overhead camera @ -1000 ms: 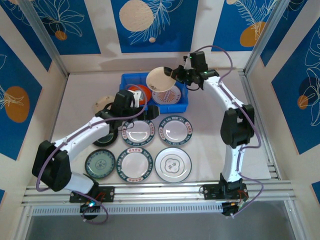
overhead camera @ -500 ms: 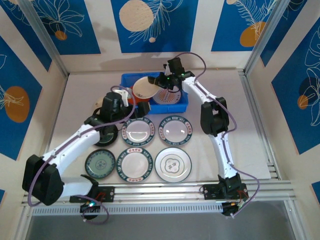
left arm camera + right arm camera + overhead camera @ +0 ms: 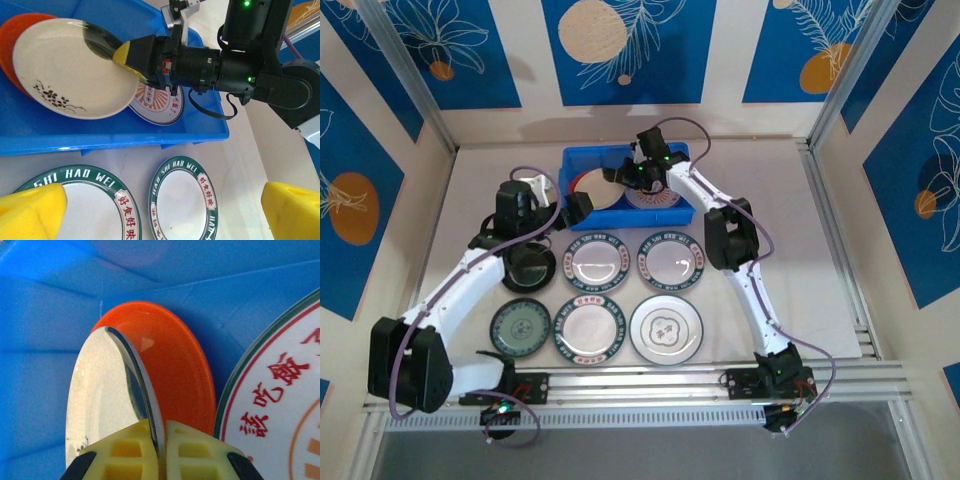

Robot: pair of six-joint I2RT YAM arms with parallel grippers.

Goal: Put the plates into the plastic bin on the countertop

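Over the last second my right tool (image 3: 159, 440) has swung left across the top view and dipped into the left half of the blue bin (image 3: 100, 142), bringing the cream plate (image 3: 75, 70) along. It is clamped on that plate's rim, which tilts over the orange plate (image 3: 175, 375). My left tool (image 3: 162, 210) has drawn back, wide open and empty, above the green-rimmed plates (image 3: 598, 263) on the tabletop (image 3: 800, 250). I judge release comes next.
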